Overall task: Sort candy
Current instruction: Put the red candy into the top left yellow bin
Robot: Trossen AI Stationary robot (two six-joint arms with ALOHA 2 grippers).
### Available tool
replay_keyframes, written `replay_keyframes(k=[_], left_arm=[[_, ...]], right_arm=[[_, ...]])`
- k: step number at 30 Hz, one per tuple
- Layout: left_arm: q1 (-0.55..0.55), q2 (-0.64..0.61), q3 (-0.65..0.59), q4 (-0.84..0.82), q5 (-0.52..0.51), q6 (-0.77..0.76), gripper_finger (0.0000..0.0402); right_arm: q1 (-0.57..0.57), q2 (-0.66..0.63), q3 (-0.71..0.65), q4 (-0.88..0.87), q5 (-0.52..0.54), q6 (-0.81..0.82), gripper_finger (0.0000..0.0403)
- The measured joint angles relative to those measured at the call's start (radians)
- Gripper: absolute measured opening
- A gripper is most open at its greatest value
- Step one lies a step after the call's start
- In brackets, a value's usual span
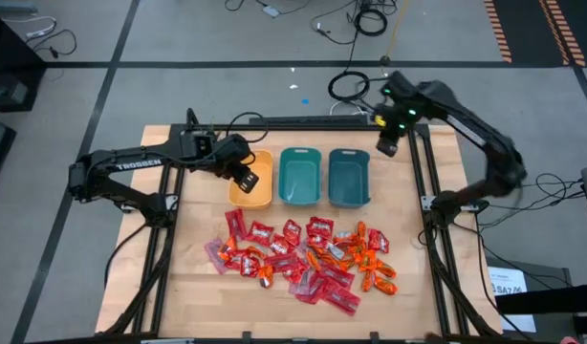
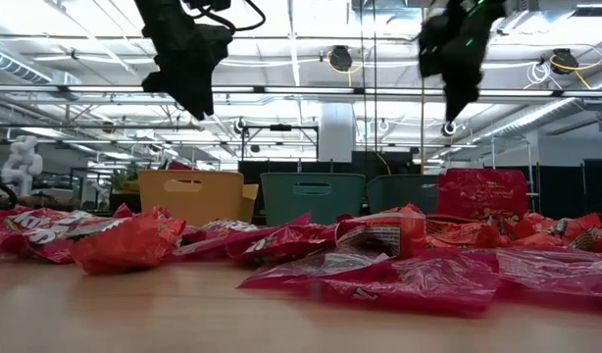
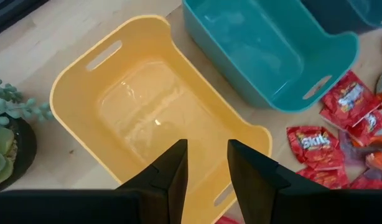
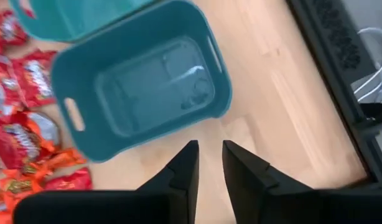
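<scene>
I have both claws high above the far side of the table, and the pile of small wrapped candy in red, pink and orange foil (image 1: 303, 256) lies on the near half of the wooden table (image 1: 193, 287), well apart from both. So each arm must come back toward the near edge and go down. The pile is stretched sideways across the table, parallel to the row of bins.

The left gripper (image 3: 206, 165) hangs over the yellow plastic bin (image 3: 76, 84) with its fingers a narrow gap apart and nothing between them. The right gripper (image 4: 209, 163) is beyond the right teal plastic bin (image 4: 216, 81), over bare wood, also narrow and empty.

The left claw seems to me a little nearer to the candy. The yellow bin, the middle teal plastic bin (image 1: 300, 177) and the right teal bin look empty; no candy is sorted yet.
</scene>
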Motion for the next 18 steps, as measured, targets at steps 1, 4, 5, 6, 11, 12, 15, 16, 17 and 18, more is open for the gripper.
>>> replay_keyframes(k=[1, 4, 5, 6, 11, 12, 15, 16, 17, 18], left_arm=[[-0.01, 0.0, 0.0, 0.005, -0.022, -0.004, 0.0123], [-0.031, 0.0, 0.0, 0.024, -0.08, -0.008, 0.0123], [-0.034, 0.0, 0.0, 0.03, -0.087, -0.008, 0.0123], [-0.036, 0.0, 0.0, 0.031, -0.089, -0.007, 0.0123], [-0.037, 0.0, 0.0, 0.027, -0.092, 0.0, 0.0123], [-0.037, 0.0, 0.0, 0.027, -0.093, 0.0, 0.0123], [-0.036, 0.0, 0.0, 0.027, -0.093, -0.006, 0.0123], [-0.036, 0.0, 0.0, 0.027, -0.093, -0.005, 0.0123], [-0.036, 0.0, 0.0, 0.026, -0.093, -0.004, 0.0123], [-0.036, 0.0, 0.0, 0.025, -0.093, -0.004, 0.0123]], right_arm=[[0.0, -0.052, -0.024, 0.006, 0.0, 0.019, 0.0057], [0.005, -0.205, -0.099, 0.031, 0.0, 0.102, 0.0051], [0.007, -0.254, -0.125, 0.045, 0.0, 0.137, 0.005], [0.006, -0.303, -0.151, 0.063, 0.0, 0.173, 0.005], [0.007, -0.531, -0.296, 0.171, -0.001, 0.373, 0.005], [0.007, -0.571, -0.325, 0.18, 0.0, 0.405, 0.005], [0.007, -0.668, -0.397, 0.211, -0.007, 0.466, 0.005], [0.007, -0.695, -0.419, 0.219, -0.02, 0.478, 0.005], [0.007, -0.719, -0.439, 0.227, -0.024, 0.487, 0.005], [0.007, -0.742, -0.458, 0.238, -0.023, 0.493, 0.005]])
